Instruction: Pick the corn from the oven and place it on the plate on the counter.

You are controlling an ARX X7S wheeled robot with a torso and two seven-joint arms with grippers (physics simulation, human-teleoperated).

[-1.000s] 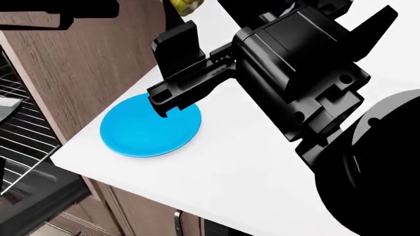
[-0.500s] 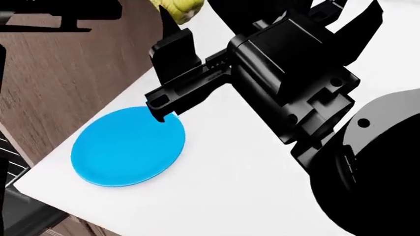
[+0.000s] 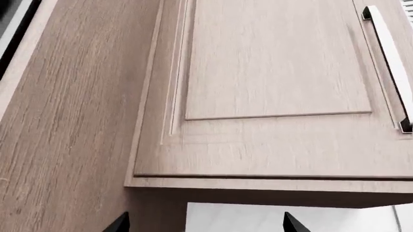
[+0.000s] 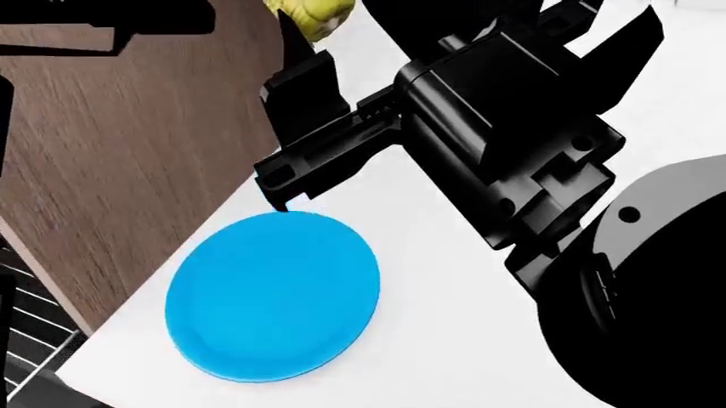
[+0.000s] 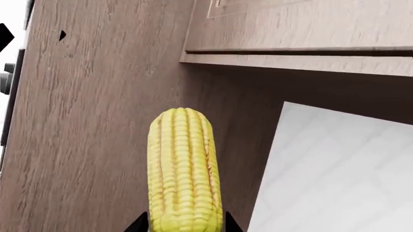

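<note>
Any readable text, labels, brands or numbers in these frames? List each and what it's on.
None readable. The flat round blue plate is plain, the white countertop and light-brown wooden cabinet door are unmarked, and the yellow corn cob and black right gripper show no lettering.

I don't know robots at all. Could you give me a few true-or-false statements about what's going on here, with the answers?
1. The right gripper holds the corn. True.
2. The corn already lies on the plate. False: the plate is bare, and the corn is up in the gripper, away from it.
3. The plate sits on the white counter. True.
4. The plate is red. False: it is bright blue.
5. The left wrist camera looks at a wooden cabinet door with a bar handle. True.
6. The corn is still in the oven. False: it is out, in front of a wooden panel.
</note>
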